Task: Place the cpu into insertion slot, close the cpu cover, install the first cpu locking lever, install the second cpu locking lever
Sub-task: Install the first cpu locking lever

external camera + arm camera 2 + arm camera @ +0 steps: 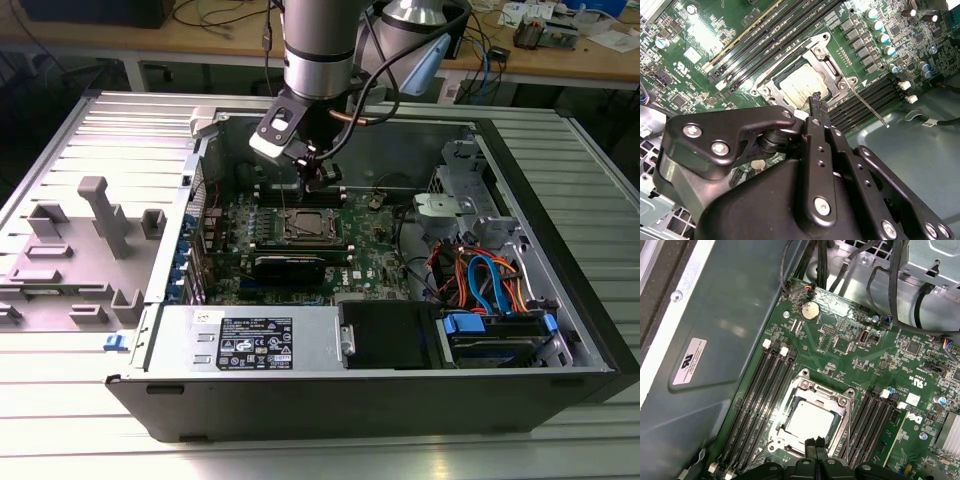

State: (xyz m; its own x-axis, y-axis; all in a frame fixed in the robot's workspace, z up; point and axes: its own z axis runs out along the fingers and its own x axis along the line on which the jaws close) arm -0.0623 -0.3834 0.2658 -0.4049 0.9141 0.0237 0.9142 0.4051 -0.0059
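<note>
Jaws: pressed together at the tips, with nothing visible between them.

Gripper (816,444): poised over one edge of the insertion slot (776,444). Whether the tips touch the metal cannot be told. In the exterior view the gripper (318,180) hangs just above the slot, inside the open computer case (400,390).

Cpu (807,422): seated flat within the slot, its pale face showing through the window of the cpu cover (839,416).

Cpu cover: lying down over the cpu, framing it on all sides.

Locking lever (867,106): thin silver rod running out at an angle from a corner of the slot, across the neighbouring memory slots (880,92). Its free end stands clear of the slot.

Memory slots: long black banks flanking the slot on two opposite sides.

Motherboard (840,345): green, carrying the slot.

Coin cell (810,311): round and silver, on the motherboard well apart from the slot.

Black card (288,265): long, just beside the slot, on its near side in the exterior view.

Cables (485,280): orange and blue, well apart from the slot, toward the exterior view's right.
</note>
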